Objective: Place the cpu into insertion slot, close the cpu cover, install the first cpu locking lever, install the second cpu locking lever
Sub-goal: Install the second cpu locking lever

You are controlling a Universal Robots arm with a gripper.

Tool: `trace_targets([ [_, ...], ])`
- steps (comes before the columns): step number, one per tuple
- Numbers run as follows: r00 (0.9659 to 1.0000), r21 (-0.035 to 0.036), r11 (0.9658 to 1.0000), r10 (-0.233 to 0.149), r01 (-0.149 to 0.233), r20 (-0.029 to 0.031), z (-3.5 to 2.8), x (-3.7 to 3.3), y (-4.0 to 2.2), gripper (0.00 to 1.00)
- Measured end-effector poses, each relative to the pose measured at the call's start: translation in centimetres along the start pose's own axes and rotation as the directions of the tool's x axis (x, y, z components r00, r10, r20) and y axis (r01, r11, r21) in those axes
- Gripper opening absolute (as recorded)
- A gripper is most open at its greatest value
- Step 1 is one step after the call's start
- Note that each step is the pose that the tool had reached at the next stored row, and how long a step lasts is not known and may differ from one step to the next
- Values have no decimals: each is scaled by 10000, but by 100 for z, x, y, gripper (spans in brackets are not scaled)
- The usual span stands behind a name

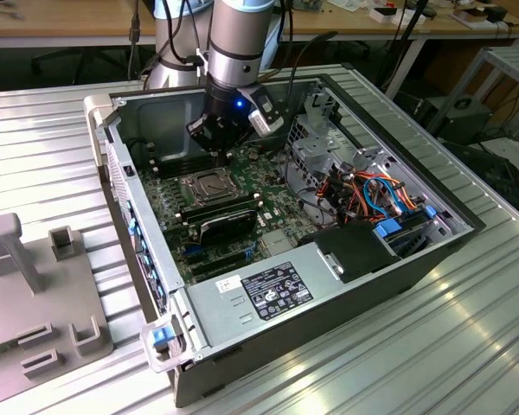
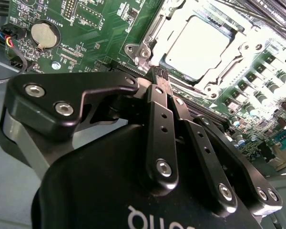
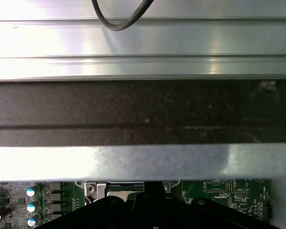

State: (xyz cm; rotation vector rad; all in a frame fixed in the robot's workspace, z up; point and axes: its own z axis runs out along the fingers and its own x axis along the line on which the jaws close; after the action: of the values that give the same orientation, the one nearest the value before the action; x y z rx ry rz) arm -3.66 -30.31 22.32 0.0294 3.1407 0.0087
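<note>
gripper (image 2: 160,76) fingers pressed together, empty, tip at cover (image 2: 156,33) edge | chip (image 2: 196,46) seated under cover | risk: tip slips sideways, gouges board (image 2: 100,33)

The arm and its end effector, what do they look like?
The arm is a silver-grey cylinder with black cables running alongside and a small blue light near its wrist. The end effector is matte black, its linked bar fingers pinned with silver screws, with white lettering on the body.
</note>
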Motion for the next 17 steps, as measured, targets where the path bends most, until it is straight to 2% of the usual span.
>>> trace_targets([
  [5,10000,1,10000,-1,1,-1,-1,0,-14,11],
  [13,10000,6,10000,0,0,0,-1,-2,-124,11],
  [17,10000,72,10000,0,0,1,-6,-3,-172,11],
])
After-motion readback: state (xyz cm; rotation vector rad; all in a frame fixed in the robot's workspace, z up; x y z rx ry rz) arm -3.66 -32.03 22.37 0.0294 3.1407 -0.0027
